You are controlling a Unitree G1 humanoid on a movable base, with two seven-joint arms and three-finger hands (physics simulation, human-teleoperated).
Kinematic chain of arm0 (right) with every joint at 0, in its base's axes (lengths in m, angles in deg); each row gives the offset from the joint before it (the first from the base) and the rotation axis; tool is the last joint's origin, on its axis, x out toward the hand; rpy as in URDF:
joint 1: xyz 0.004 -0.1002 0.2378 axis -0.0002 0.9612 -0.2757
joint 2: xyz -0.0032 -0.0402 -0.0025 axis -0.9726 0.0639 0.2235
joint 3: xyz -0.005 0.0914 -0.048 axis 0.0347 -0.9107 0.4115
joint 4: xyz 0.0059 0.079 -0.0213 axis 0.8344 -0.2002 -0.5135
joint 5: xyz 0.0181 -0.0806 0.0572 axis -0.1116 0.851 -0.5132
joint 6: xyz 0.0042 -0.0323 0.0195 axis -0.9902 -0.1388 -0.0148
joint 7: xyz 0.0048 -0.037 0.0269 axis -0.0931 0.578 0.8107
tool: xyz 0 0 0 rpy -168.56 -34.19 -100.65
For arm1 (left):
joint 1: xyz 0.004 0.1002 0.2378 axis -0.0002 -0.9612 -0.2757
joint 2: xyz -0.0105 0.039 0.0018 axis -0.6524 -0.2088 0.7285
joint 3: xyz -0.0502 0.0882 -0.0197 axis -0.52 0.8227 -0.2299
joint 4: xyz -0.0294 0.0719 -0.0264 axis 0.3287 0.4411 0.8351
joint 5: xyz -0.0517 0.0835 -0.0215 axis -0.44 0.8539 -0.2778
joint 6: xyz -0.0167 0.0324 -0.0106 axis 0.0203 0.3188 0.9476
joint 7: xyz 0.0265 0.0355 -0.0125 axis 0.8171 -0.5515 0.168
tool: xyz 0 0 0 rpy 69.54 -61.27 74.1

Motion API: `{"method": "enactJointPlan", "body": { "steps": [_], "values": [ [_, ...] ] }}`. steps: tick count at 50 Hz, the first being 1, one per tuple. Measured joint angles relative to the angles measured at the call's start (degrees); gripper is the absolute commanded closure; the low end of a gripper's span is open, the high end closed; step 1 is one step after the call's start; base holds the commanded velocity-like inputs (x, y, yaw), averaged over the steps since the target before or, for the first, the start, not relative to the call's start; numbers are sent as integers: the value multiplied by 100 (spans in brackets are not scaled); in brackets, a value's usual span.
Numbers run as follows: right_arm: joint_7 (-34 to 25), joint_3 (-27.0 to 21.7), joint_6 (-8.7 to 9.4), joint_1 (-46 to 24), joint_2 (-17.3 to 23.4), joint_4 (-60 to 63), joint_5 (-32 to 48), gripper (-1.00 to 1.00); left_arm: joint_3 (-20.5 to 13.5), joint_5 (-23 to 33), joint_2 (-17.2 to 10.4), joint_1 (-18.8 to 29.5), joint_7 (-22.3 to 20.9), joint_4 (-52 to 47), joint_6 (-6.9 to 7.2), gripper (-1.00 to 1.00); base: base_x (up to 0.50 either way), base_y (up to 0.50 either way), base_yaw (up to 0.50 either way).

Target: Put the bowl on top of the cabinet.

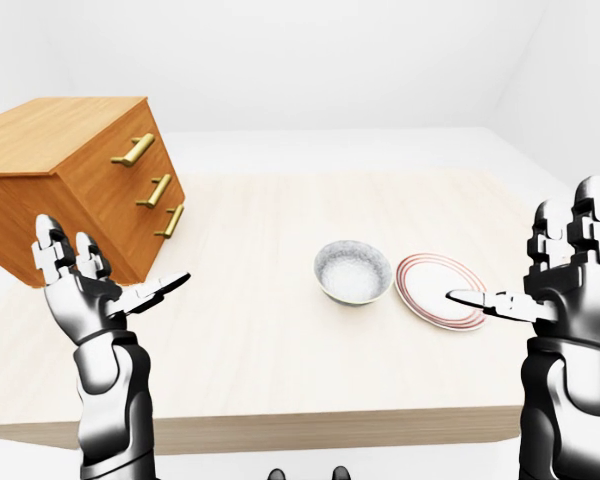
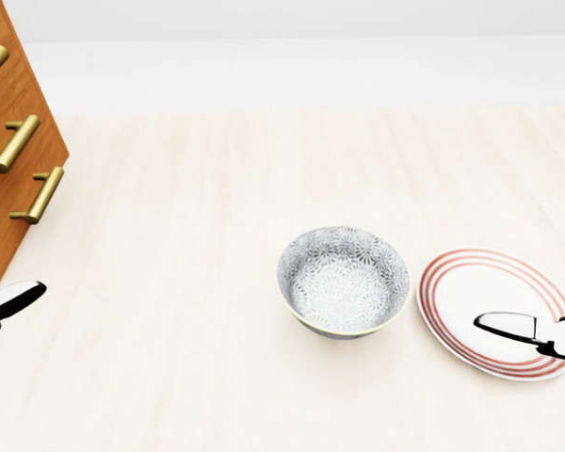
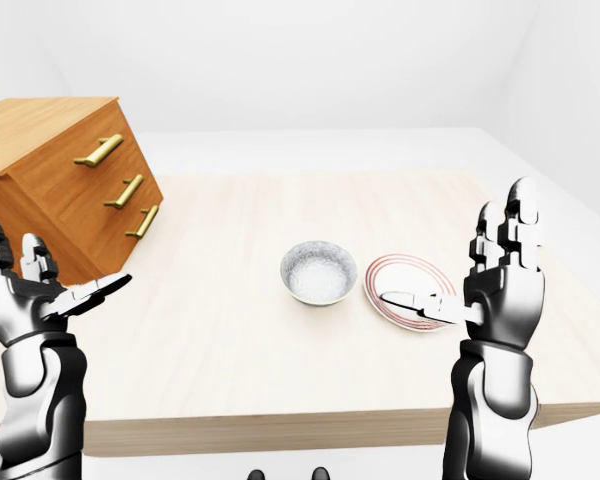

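A grey patterned bowl (image 2: pixel 343 281) sits upright on the light wooden table (image 1: pixel 270 250), just left of a white plate with red rings (image 2: pixel 494 311). The wooden cabinet (image 1: pixel 75 180) with three brass handles stands at the table's left; its flat top (image 1: pixel 50 135) is bare. My left hand (image 1: pixel 95 285) is raised, open and empty, below the cabinet's drawer face. My right hand (image 3: pixel 480 285) is also raised and open, at the right of the plate, with one finger stretched over the plate's rim. Neither hand touches the bowl.
The table's near edge (image 1: pixel 280 430) runs across the bottom of the eye views. White floor and walls surround the table. The plate lies between the bowl and my right hand.
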Motion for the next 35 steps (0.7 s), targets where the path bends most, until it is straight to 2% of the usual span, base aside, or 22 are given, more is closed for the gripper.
{"method": "enactJointPlan", "body": {
  "steps": [8, 18, 35],
  "values": [
    [-24, -4, 0, 22, -14, -9, 16, -100, -13, -1, 9, -16, 24, -84, 45, -100, 41, 0, 0],
    [-52, 14, 0, 48, -27, -45, 100, -100, -17, 7, 23, -23, 38, -141, 77, -100, 2, 2, 0],
    [-126, 61, 0, 91, -53, -110, 256, -100, -4, 22, 36, -27, 38, -112, 32, -100, 0, 45, 0]
  ]
}}
